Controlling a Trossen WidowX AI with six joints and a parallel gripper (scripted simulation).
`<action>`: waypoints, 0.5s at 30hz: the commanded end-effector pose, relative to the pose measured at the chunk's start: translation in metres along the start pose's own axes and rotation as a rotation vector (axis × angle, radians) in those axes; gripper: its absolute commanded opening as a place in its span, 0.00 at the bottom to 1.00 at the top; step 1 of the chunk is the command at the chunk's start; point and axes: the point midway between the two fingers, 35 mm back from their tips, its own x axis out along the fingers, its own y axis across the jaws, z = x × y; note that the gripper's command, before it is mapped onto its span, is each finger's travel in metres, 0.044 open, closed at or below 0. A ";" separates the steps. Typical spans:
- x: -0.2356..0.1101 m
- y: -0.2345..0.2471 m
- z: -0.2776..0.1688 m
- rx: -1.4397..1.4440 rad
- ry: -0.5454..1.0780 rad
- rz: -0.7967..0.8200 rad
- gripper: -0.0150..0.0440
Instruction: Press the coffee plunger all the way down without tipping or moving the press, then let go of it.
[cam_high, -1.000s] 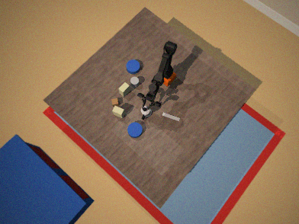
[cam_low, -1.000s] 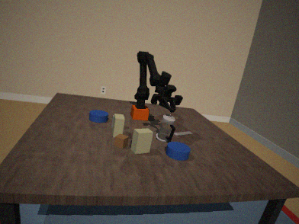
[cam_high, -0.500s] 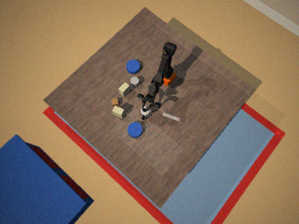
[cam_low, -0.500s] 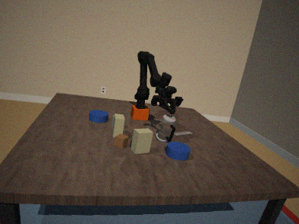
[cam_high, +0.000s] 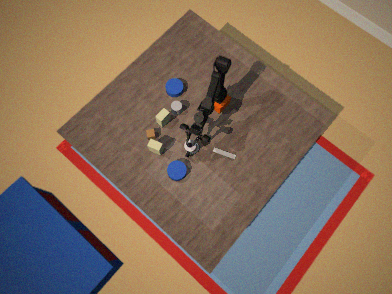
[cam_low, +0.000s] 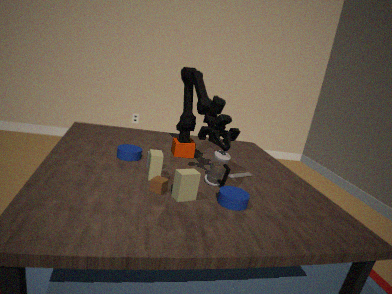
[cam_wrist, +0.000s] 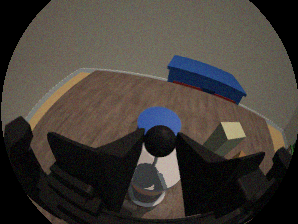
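The coffee press has a clear body with a dark handle, and a pale round lid. The lid shows above and a little to one side of the body in the exterior view and the wrist view; I cannot tell whether it sits on the rim. My gripper is shut on the round black plunger knob, above the lid. A short stretch of thin rod shows between knob and lid. In the top view the lid is partly hidden by the fingers.
A blue disc stands beyond the press. Pale blocks and a brown cube stand to one side, a light flat bar to the other. Another blue disc is farther back.
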 end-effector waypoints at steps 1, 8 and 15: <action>0.005 0.000 -0.011 -0.012 0.038 -0.001 0.46; 0.006 0.000 -0.010 -0.012 0.038 -0.001 0.46; 0.006 0.000 -0.009 -0.012 0.038 -0.001 0.46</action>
